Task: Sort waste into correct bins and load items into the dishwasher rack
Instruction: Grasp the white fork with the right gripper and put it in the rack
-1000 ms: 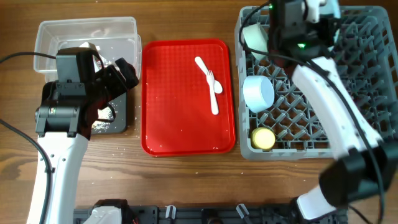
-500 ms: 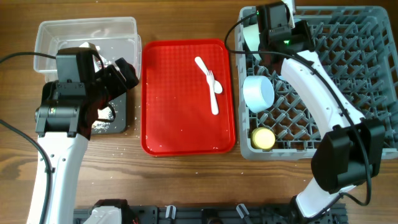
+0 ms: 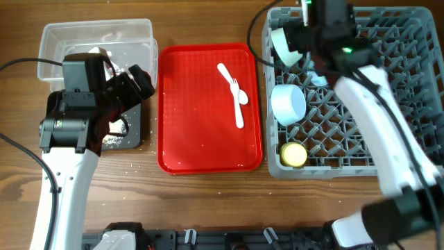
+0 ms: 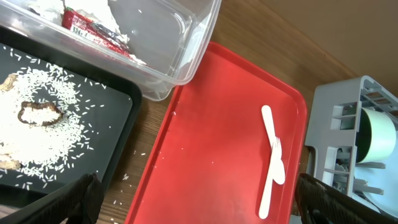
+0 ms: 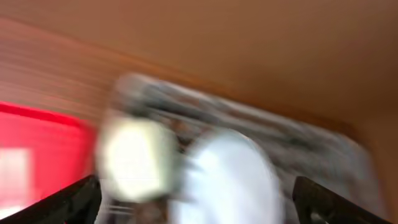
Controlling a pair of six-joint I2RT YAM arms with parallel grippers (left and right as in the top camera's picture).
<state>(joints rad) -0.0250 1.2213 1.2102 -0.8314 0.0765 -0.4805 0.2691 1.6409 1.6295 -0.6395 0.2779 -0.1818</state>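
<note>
My left gripper (image 4: pixel 202 205) hangs open over the black tray and the clear tub, holding nothing. The red wrapper (image 4: pixel 93 31) lies in the clear tub (image 3: pixel 97 31). Brownish-white food scraps (image 4: pixel 34 115) and rice lie on the black tray (image 4: pixel 99 106). A white fork and spoon (image 3: pixel 236 97) lie crossed on the red tray. The grey rack (image 3: pixel 388 104) holds a pale green bowl (image 3: pixel 283 43), a light blue bowl (image 3: pixel 288 104) and a yellow cup (image 3: pixel 293 154). My right gripper (image 5: pixel 199 202) is open above the rack's back left corner; its view is blurred.
The red tray (image 3: pixel 201 139) sits between the bins and the rack. Rice grains are scattered on the wood in front of the black tray (image 3: pixel 132 135). My left arm covers much of that tray from above, and the right arm crosses the rack's middle.
My right gripper has opened above the rack's back left corner, and its arm has swung back to the right. The left arm has not moved.
</note>
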